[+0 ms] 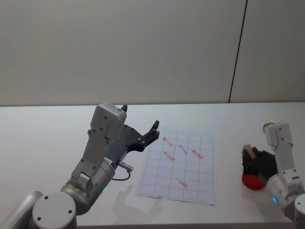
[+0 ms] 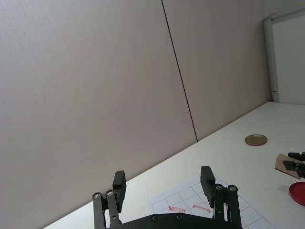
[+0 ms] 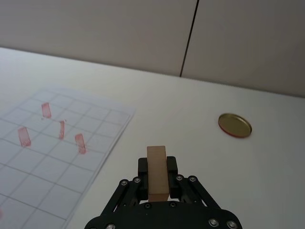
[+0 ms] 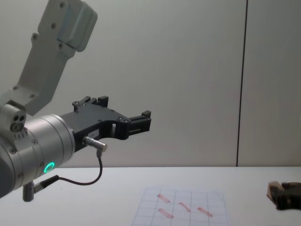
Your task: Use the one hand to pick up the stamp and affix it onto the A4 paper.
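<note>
The stamp (image 3: 157,155), a light tan wooden block, stands upright between the fingers of my right gripper (image 3: 157,168), which is shut on it. In the head view this gripper (image 1: 251,160) hangs at the table's right side, just above a red pad (image 1: 252,182), with the stamp (image 1: 247,150) on its left. The A4 paper (image 1: 200,183), a white gridded sheet with several red marks, lies flat in the middle of the table, left of the right gripper. My left gripper (image 1: 140,118) is held high above the paper's left edge, open, with nothing between its fingers (image 2: 207,176).
A round golden lid (image 3: 234,125) lies on the white table behind the right gripper, far right of the paper (image 3: 43,162). A grey wall runs along the table's back edge. The red pad (image 2: 298,193) sits near the table's right front.
</note>
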{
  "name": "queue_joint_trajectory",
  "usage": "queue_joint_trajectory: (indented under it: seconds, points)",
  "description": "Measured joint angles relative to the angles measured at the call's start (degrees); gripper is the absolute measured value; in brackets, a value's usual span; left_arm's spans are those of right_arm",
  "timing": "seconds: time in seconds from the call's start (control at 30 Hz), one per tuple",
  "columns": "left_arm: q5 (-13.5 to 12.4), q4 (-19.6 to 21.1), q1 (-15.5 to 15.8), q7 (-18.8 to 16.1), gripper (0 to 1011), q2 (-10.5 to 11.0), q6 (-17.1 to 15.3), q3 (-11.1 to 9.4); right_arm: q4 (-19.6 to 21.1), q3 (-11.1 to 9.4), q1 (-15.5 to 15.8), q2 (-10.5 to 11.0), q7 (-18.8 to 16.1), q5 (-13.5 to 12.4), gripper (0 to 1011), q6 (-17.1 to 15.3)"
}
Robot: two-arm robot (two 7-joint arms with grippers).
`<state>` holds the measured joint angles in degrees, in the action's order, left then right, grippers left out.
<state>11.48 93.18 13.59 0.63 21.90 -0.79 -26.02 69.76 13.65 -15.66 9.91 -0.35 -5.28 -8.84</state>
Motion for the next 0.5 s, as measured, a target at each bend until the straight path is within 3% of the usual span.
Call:
queue_joint_trajectory:
  seconds: [0.5]
  points:
    - [0.0,0.0,0.0,0.0,993,0.0,0.0,0.0,4.1,0.6,0.3,-0.5,-4.1,-0.4,214,1.4]
